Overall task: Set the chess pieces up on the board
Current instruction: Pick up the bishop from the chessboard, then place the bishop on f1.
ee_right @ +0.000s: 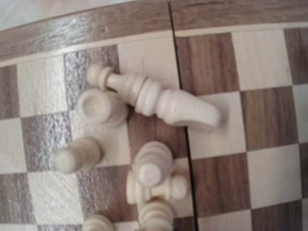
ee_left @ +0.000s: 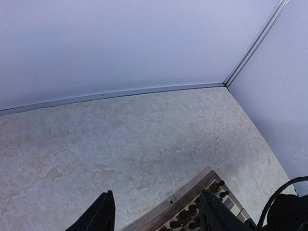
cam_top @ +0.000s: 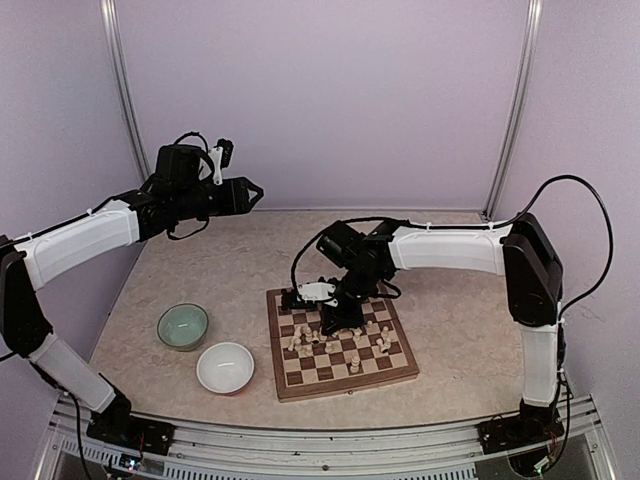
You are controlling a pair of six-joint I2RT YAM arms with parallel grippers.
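Right wrist view looks straight down on the board (ee_right: 120, 24). A fallen cream piece (ee_right: 159, 98) lies at frame centre, its long axis running from upper left to lower right across the board's seam (ee_right: 185, 144). More cream pieces (ee_right: 149, 168) crowd just below and left of it, some upright, some toppled. Room is tight on that side and free to the right.

No fingers show in this view. In the top view the right gripper (cam_top: 340, 318) hangs low over the upper half of the board, above that cluster; I cannot tell whether it is open or closed. The left gripper (cam_top: 250, 193) sits high at upper left, well apart, its fingers (ee_left: 103, 216) spread with nothing between them. A green bowl (cam_top: 183, 326) and a white bowl (cam_top: 225, 367) stand on the bench (cam_top: 200, 270) left of the board.

The right arm is clearly nearer. A grasp would likely want the fingers set across that long axis.
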